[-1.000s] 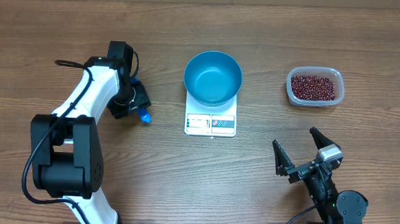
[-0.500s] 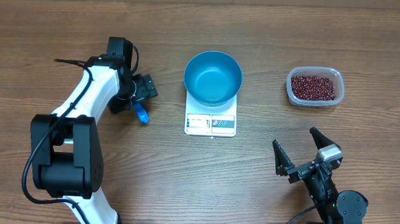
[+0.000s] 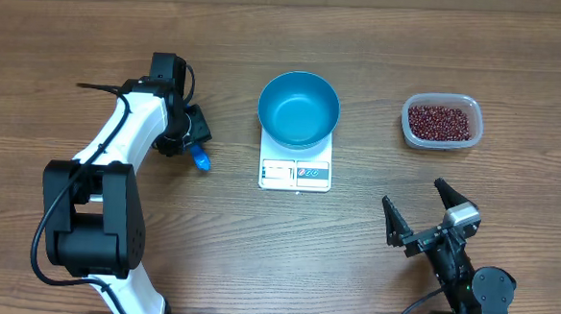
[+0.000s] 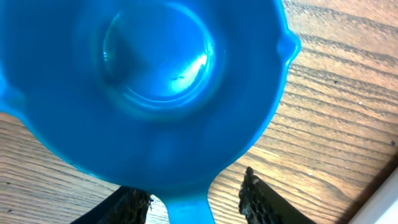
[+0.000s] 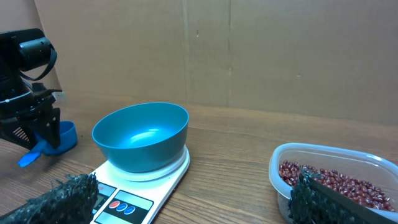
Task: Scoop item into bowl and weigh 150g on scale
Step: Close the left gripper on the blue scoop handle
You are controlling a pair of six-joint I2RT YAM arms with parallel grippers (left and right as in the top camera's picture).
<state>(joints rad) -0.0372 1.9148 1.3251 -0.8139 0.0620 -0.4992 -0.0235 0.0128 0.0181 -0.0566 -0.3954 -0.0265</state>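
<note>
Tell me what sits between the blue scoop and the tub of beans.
In the overhead view, the blue bowl on the white scale sits between the scoop and the tub of beans; the rest is bare wood table.

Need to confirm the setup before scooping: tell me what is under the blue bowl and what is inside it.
Under the bowl sits the white scale. Only its front part and edges show; the rest is covered by the bowl. Inside, the bowl is bare, with nothing in it.

blue scoop (image 3: 201,158), clear tub (image 3: 405,125), wooden table (image 3: 352,257)
</note>
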